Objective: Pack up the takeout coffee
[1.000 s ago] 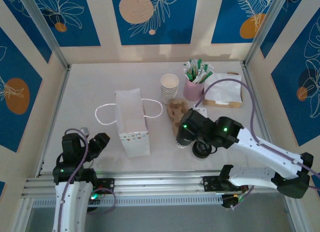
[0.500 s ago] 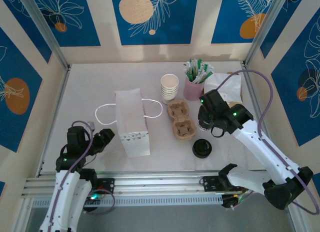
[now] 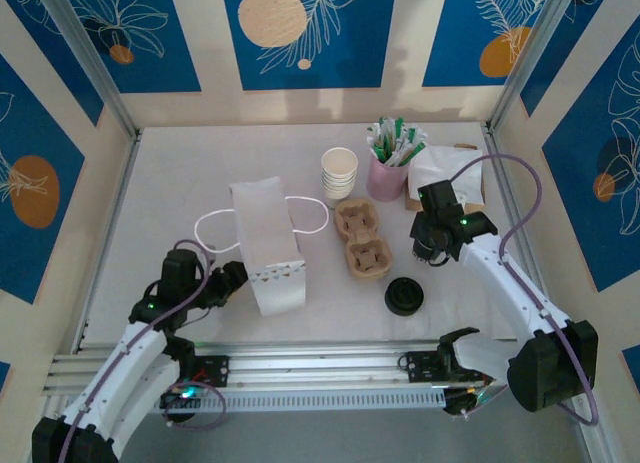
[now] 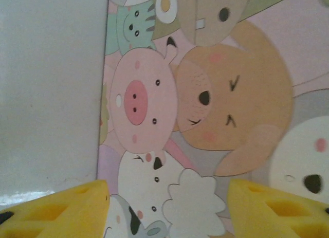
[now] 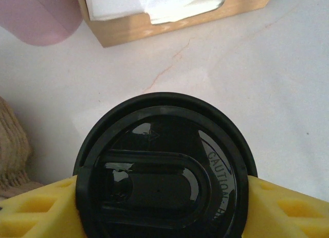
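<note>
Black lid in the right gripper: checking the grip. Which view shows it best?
Right wrist: the black lid sits close, clamped between the yellow fingers. Top external gives a small dark disc under the right gripper.

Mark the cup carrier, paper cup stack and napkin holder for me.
cup carrier [image 3: 367, 255], top external view, middle of its near well.
paper cup stack [image 3: 339, 165], top external view, inside the top cup.
napkin holder [image 5: 128, 31], right wrist view, wooden front wall.
</note>
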Motion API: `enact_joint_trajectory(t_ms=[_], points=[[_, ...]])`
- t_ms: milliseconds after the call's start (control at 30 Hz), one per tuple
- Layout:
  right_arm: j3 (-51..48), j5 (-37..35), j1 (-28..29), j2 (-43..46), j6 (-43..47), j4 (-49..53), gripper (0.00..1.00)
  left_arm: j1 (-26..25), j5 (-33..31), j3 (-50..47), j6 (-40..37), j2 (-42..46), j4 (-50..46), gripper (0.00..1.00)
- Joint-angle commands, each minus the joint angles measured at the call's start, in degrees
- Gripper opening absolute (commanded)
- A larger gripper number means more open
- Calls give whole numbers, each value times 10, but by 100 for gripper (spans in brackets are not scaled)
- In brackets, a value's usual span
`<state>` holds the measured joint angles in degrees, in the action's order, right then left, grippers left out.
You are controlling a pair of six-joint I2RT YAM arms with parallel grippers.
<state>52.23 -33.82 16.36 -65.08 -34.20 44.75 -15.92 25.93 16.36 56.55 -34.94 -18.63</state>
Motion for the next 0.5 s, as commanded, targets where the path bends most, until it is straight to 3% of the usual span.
enact_joint_trajectory(t_ms=[0,333,467], points=[[-17,-2,-4,-3,7,-22,66,-30,-22,-18,28,10,32,62],[-29,-24,-8,-3,2,-9,70,-178,-107,-52,80,-39,143,66],[-33,-12,-8,3,-5,-5,71,-192,-108,-56,85,-67,167,69]])
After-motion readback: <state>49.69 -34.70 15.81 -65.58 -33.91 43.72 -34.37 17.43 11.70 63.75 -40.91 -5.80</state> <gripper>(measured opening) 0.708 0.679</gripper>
